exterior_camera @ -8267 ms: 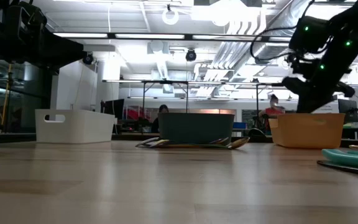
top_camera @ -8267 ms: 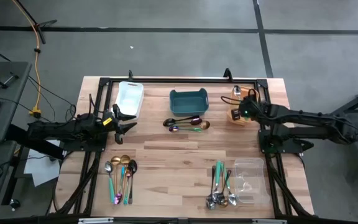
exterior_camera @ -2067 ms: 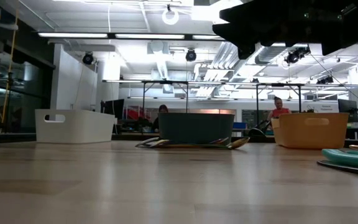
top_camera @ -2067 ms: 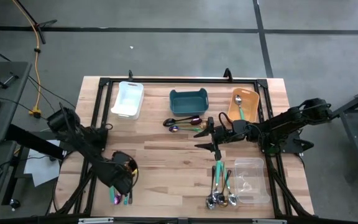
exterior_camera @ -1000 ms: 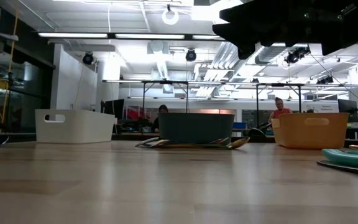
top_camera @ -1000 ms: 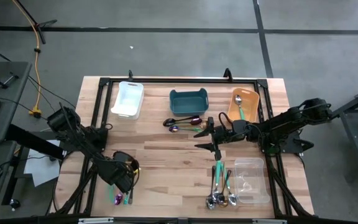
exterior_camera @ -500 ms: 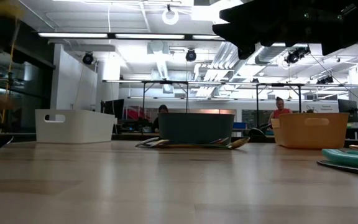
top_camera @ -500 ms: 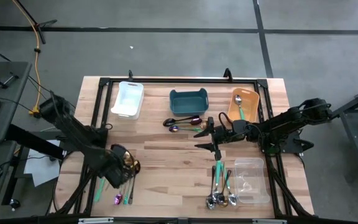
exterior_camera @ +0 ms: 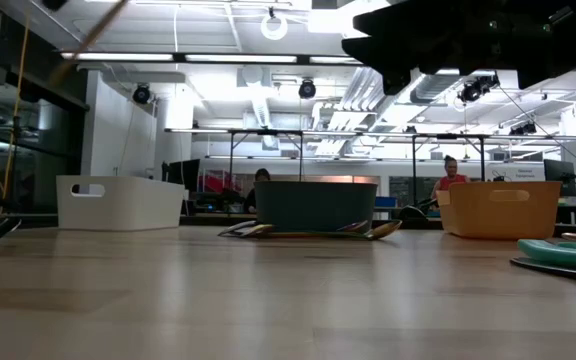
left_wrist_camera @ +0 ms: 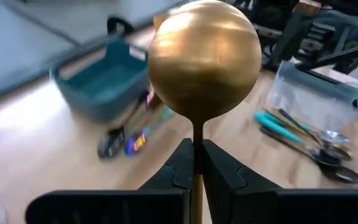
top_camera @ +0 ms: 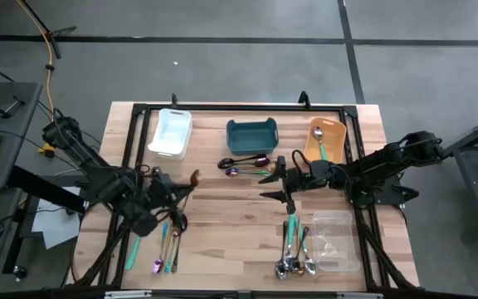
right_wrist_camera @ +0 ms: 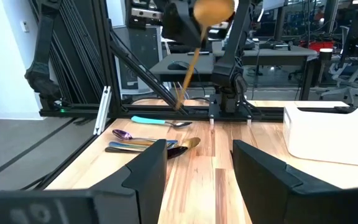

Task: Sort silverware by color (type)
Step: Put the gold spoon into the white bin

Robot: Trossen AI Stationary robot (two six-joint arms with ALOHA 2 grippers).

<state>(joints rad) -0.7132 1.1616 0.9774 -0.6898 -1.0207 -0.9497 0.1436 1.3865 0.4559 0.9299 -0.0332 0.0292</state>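
You are carrying a gold spoon [left_wrist_camera: 204, 59] in the left gripper [top_camera: 175, 184], whose fingers [left_wrist_camera: 219, 167] are pinched tight on the thin handle just below the bowl, above the left-hand pile of silverware [top_camera: 166, 241]. The right gripper [top_camera: 279, 184] is hovering with its jaws wide and empty near the middle of the table [top_camera: 222, 208], just beside the spoons [top_camera: 247, 164] lying in front of the teal bin [top_camera: 251, 133]. The grip is sitting on a narrow stem, so a fast swing could be letting the spoon pivot or slip out. The right arm is crowding the centre, so a straight path to a far bin risks clipping the right arm.
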